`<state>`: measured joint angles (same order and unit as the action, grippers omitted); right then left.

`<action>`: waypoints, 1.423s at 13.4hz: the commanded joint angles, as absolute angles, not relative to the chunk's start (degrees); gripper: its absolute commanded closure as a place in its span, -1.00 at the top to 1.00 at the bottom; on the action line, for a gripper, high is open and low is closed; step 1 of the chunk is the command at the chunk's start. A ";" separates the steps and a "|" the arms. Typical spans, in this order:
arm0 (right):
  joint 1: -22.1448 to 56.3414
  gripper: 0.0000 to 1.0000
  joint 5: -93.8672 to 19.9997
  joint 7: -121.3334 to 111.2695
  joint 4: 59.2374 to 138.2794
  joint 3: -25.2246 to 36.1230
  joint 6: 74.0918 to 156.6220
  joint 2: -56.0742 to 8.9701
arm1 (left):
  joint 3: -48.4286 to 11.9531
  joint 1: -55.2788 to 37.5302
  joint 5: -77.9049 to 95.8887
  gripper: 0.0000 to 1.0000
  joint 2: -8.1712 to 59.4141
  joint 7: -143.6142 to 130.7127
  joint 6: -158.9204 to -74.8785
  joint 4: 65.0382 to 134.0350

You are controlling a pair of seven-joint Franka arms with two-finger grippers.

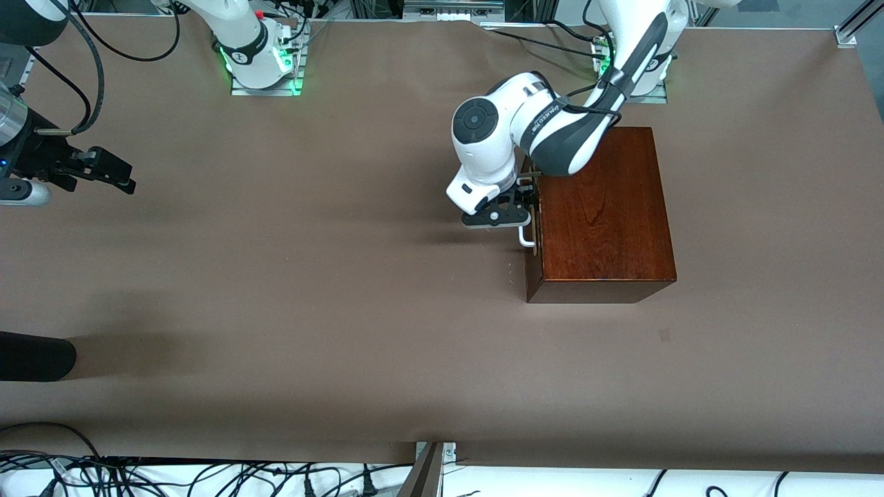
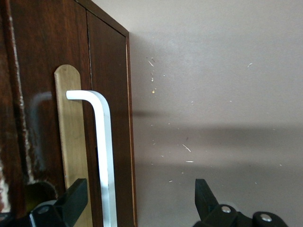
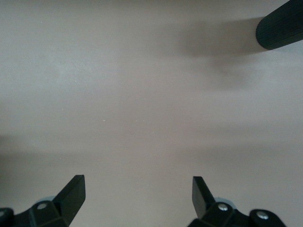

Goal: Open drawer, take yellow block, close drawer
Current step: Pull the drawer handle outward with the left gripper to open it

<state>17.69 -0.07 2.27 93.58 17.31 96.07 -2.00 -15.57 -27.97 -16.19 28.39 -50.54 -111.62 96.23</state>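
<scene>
We see the drawer [image 1: 532, 228] shut, right of frame centre, in the wooden box [image 1: 599, 207]. Its front faces frame-left, and the white bar handle [image 1: 525, 235] runs up-down along it. Our left gripper [image 1: 514, 207] has its fingers spread around the handle. Our right gripper [image 1: 110, 172] waits at the upper left edge over the table [image 1: 311, 310], fingers parted.

White bar handle [image 2: 105, 156] cut off by the left wrist view's edge.
</scene>
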 commanded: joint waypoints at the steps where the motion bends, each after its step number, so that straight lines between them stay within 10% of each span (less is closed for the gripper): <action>1: 17.58 1.00 0.35 1.58 92.72 17.05 94.83 -1.76 | -15.12 -28.21 -17.93 1.00 29.44 -51.06 -111.97 95.45; 19: 17.58 1.00 0.35 1.49 92.81 17.23 94.83 -1.76 | -15.21 -30.41 -16.79 1.00 33.31 -55.54 -114.08 92.29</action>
<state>17.69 -0.07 2.17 93.58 17.31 95.92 -1.99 -15.26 -28.80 -16.19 31.28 -53.78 -114.06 95.62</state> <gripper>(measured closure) 0.000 0.000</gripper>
